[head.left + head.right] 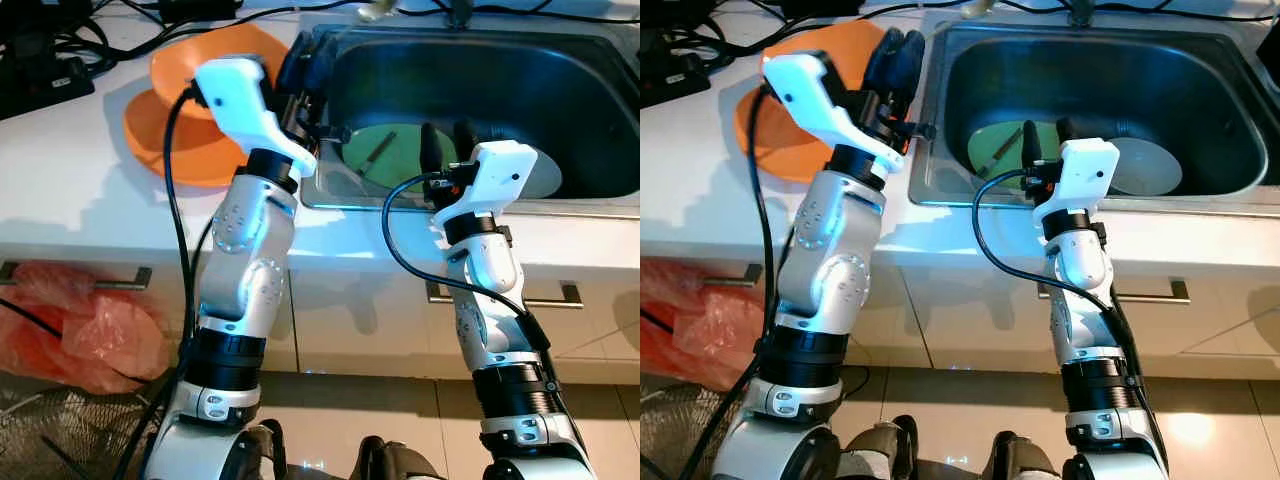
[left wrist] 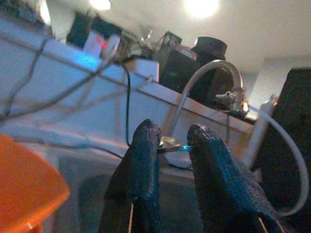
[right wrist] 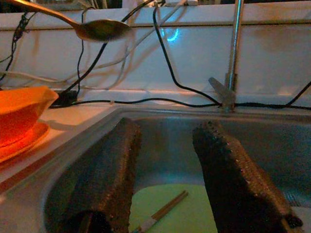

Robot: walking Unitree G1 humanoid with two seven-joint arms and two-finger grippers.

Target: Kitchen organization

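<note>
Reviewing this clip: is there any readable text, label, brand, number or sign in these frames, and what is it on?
None can be read.
The dark electronics box on the counter: no legible marking.
The left gripper and right gripper housings are plain white, no print visible.
The orange bowl, orange plate, green plate and sink carry no lettering.
A red-lit device behind the counter is too blurred to read.

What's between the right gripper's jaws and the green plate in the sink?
Nothing: the right gripper hangs open above the green plate, which carries a chopstick. The right wrist view shows it.
</note>
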